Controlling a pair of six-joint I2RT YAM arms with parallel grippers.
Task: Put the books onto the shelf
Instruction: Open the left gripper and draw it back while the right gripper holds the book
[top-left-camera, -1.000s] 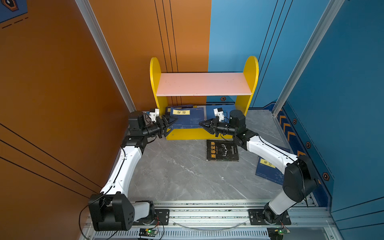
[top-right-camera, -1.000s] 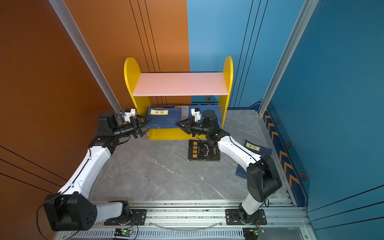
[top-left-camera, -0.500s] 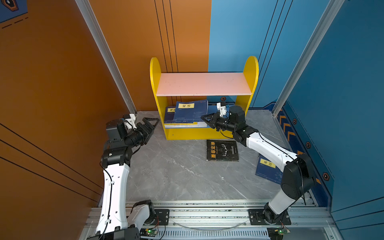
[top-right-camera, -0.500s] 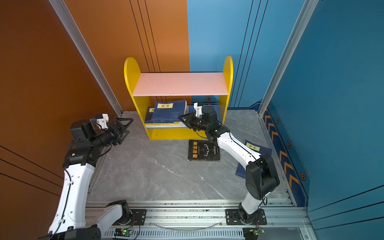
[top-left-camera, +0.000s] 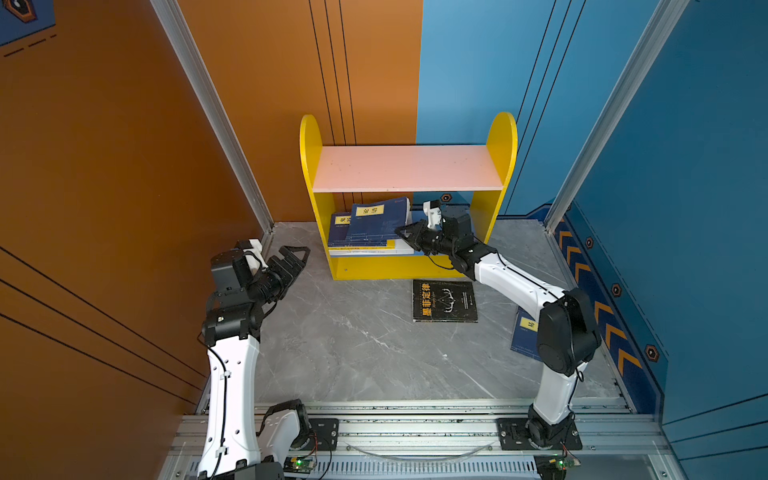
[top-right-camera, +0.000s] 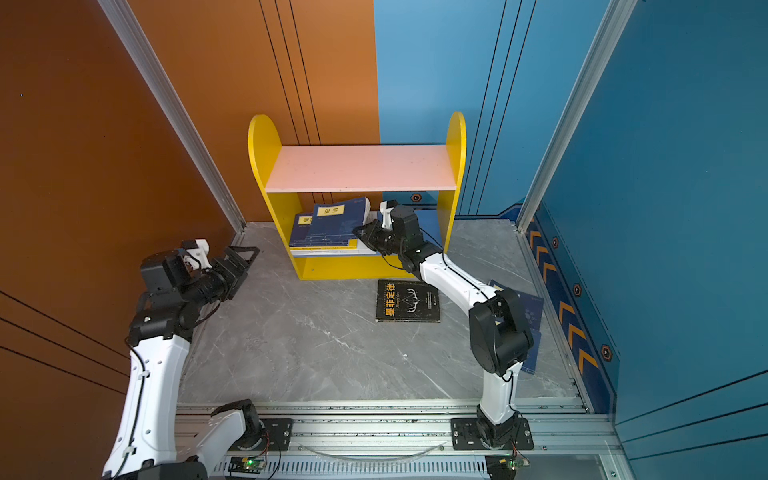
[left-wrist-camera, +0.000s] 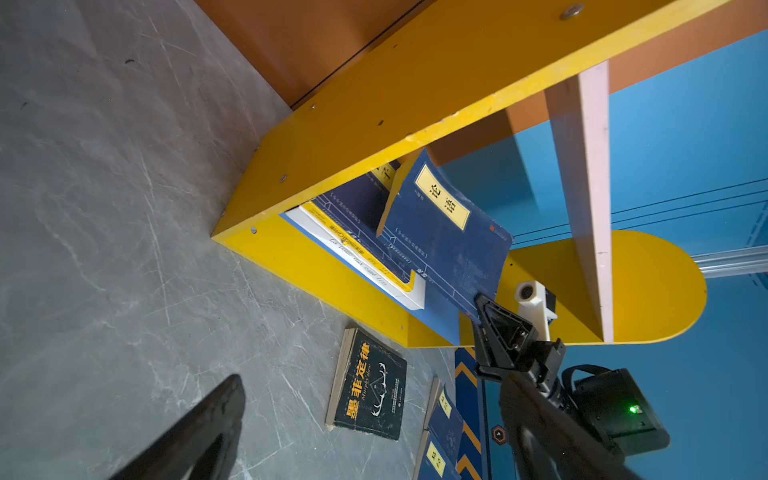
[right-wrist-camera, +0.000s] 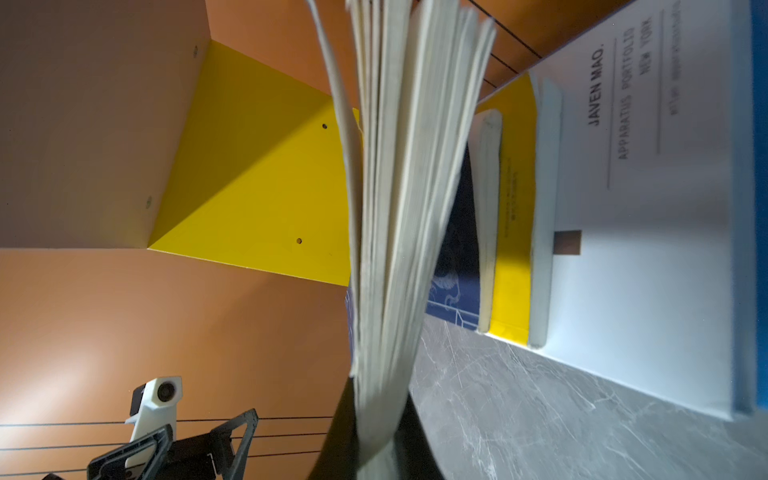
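Observation:
The shelf (top-left-camera: 407, 168) (top-right-camera: 361, 168) stands at the back wall. On its lower board lie a white book (right-wrist-camera: 644, 208), a yellow book (right-wrist-camera: 513, 208) and a navy book (top-left-camera: 338, 228). On top, another navy book (top-left-camera: 376, 220) (left-wrist-camera: 444, 232) tilts up, its right corner pinched by my right gripper (top-left-camera: 400, 232) (top-right-camera: 358, 231) (right-wrist-camera: 374, 415); its pages fan out from the shut jaws. A black book (top-left-camera: 444, 300) (left-wrist-camera: 370, 384) lies on the floor before the shelf. My left gripper (top-left-camera: 295, 255) (top-right-camera: 243, 255) hovers open and empty left of the shelf.
Two more navy books (top-right-camera: 532, 307) (left-wrist-camera: 444, 419) lie on the floor at the right, partly under my right arm's elbow (top-left-camera: 567, 332). Orange wall (top-left-camera: 124, 208) stands close beside my left arm. The metal rail (top-left-camera: 415, 428) runs along the front.
My left gripper let go of the navy book, opened and drew back left, away from the shelf. The right gripper pushed the book onto the stack, tilted up.

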